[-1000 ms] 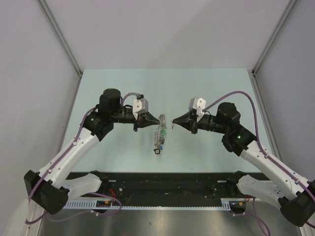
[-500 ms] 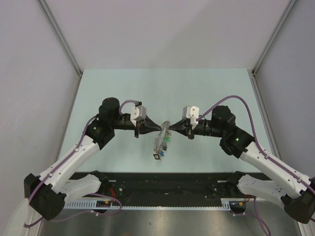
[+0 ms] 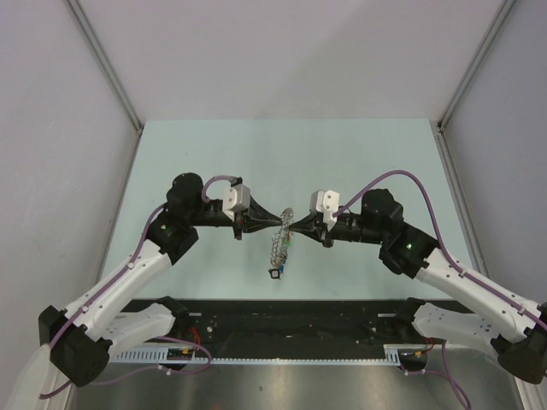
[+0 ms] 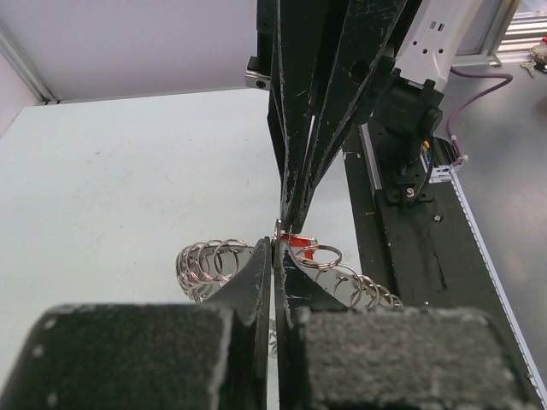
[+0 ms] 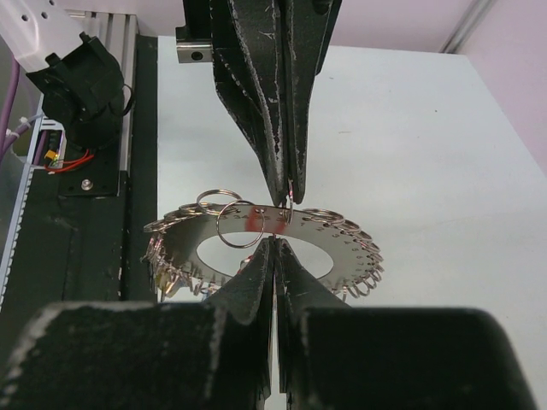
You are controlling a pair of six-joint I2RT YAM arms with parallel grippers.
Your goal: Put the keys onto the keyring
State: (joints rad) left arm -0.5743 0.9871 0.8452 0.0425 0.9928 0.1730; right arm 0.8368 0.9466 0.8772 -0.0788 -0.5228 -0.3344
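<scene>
The keyring (image 3: 279,241), a flat grey metal ring fringed with small split rings, keys and coloured tags, hangs edge-on between my two grippers above the table. My left gripper (image 3: 272,224) is shut on its rim, as the left wrist view (image 4: 274,246) shows, with the ring's plate (image 4: 238,260) on both sides of the tips. My right gripper (image 3: 297,225) is shut and its tips (image 5: 273,242) touch the ring's plate (image 5: 351,244). The key's red tag (image 4: 299,242) shows just under the right fingertips against the ring. The key's blade is hidden.
A black rail (image 3: 273,320) with wiring runs along the table's near edge between the arm bases. Grey walls close the table (image 3: 214,154) on the left, right and back. A purple cable (image 4: 479,81) lies beside the right arm's base.
The grippers have come closer together. The right gripper has closed the gap and now meets the ring held by the left gripper. The ring hangs slightly lower.
</scene>
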